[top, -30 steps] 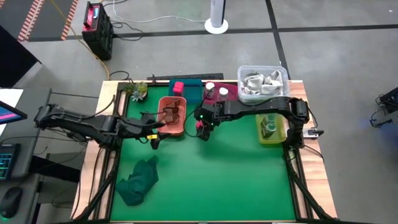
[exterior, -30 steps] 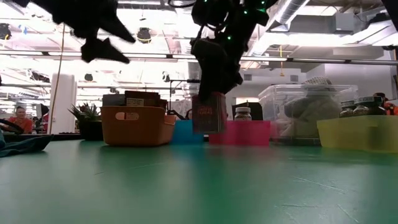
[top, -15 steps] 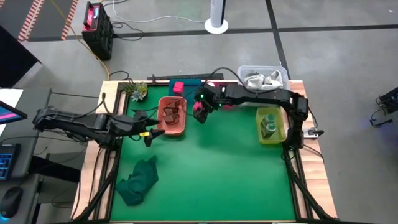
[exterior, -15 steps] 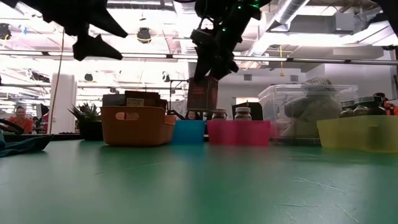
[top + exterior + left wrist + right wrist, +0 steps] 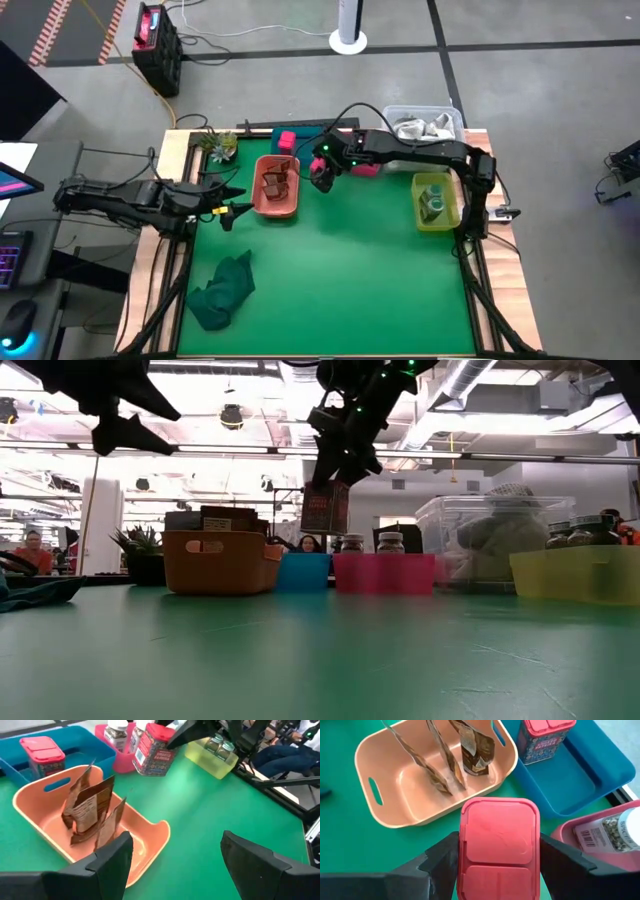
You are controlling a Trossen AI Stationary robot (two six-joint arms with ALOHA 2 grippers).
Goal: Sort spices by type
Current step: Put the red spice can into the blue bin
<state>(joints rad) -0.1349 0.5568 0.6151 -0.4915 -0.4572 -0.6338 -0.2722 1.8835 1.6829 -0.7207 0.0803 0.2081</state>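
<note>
Your right arm reaches from the table's right edge across its far side, bent at the elbow. Its wrist is raised well above the surface, and the right gripper (image 5: 321, 172) points downward with its jaws clamped on the sides of a box (image 5: 499, 851), held in the air. Your left arm lies low along the left edge, extended inward. The left gripper (image 5: 229, 211) hangs with jaws spread and nothing between them.

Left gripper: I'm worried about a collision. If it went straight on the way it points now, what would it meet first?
Probably the orange basket holding brown packets. It lies directly ahead of the open left gripper, though depth is hard to judge.
</note>
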